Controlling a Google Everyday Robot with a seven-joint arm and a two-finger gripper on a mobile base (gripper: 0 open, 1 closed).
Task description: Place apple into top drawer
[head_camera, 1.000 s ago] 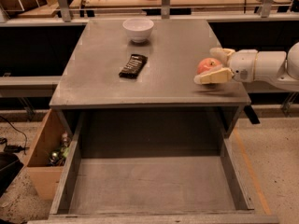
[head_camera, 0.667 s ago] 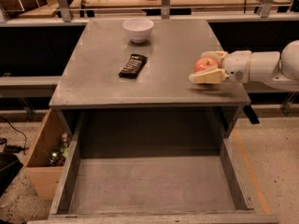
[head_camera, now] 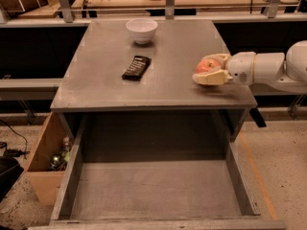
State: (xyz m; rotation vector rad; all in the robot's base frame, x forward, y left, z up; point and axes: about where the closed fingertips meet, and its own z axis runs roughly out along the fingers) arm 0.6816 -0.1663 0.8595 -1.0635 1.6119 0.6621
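The red-orange apple (head_camera: 207, 65) sits between the cream fingers of my gripper (head_camera: 209, 69) at the right side of the grey table top (head_camera: 120, 92). The gripper is shut on the apple and holds it just above the table surface, near the front right corner. My white arm reaches in from the right edge. The top drawer (head_camera: 158, 190) is pulled wide open below the table's front edge, its flat grey bottom bare. The apple is behind and above the drawer's right part.
A white bowl (head_camera: 141, 30) stands at the back of the table. A dark flat packet (head_camera: 136, 67) lies mid-table. A tan wooden box (head_camera: 45, 164) with small items stands on the floor to the left of the drawer. Benches run behind.
The gripper with the apple has moved slightly left. The drawer, bowl and packet have not moved.
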